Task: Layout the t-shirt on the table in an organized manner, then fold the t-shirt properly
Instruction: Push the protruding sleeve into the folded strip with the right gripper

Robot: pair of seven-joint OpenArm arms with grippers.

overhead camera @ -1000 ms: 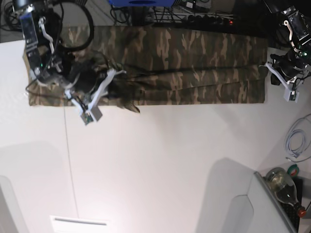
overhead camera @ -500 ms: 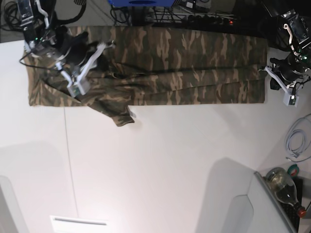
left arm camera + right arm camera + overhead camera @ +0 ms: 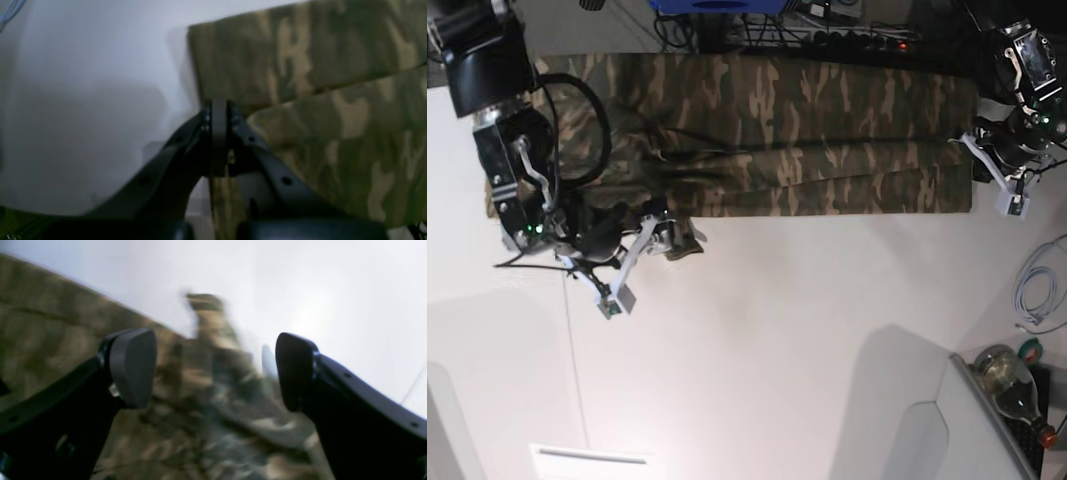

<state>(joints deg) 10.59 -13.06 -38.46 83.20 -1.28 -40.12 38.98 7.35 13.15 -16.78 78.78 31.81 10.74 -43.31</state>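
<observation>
The camouflage t-shirt (image 3: pixel 807 110) lies spread in a long band along the far side of the white table (image 3: pixel 777 350). My right gripper (image 3: pixel 667 232) hovers open at the shirt's near-left edge, over a small bunched flap. In the right wrist view, the right gripper (image 3: pixel 213 373) has its fingers (image 3: pixel 133 366) wide apart above blurred t-shirt (image 3: pixel 50 323) cloth, nothing between them. My left gripper (image 3: pixel 974 150) is at the shirt's right end. In the left wrist view, the left gripper (image 3: pixel 218 133) is shut over the t-shirt (image 3: pixel 333 66) edge. I cannot tell whether it pinches cloth.
A green glass bottle (image 3: pixel 1012 385) and a grey box (image 3: pixel 947 420) sit at the near right, with a coiled white cable (image 3: pixel 1037 290) beyond them. A thin dark seam (image 3: pixel 572 350) runs down the table's left part. Cables and a blue object (image 3: pixel 717 5) lie behind the shirt.
My right gripper swung up over the shirt's left end, then came down to its near edge and opened, leaving a flap bunched there. The left gripper shifted slightly toward the shirt.
</observation>
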